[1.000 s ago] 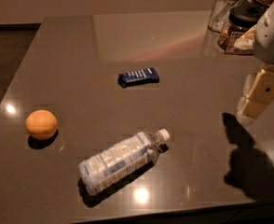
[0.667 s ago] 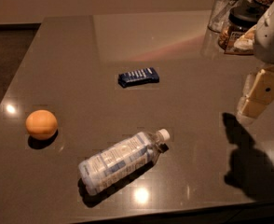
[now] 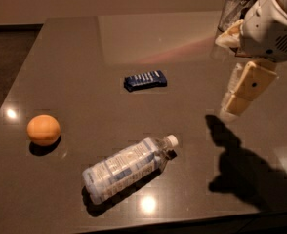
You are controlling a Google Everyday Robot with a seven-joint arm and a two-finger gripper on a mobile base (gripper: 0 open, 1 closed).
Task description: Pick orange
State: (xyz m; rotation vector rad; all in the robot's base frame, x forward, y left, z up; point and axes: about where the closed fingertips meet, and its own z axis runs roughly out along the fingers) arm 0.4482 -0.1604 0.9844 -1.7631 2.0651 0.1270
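Note:
The orange (image 3: 43, 129) is a small round fruit lying on the dark table (image 3: 85, 57) at the left, near the left edge. My gripper (image 3: 231, 110) hangs above the table's right side, pointing down and left, far to the right of the orange. It holds nothing that I can see. Its shadow falls on the table below it, at the right front.
A clear plastic bottle (image 3: 126, 167) with a white cap lies on its side at the front middle. A dark blue packet (image 3: 145, 80) lies flat in the middle. A glass (image 3: 235, 6) stands at the back right, behind the arm.
The gripper has moved a little to the left, toward the middle of the table. The orange, bottle and packet have not moved.

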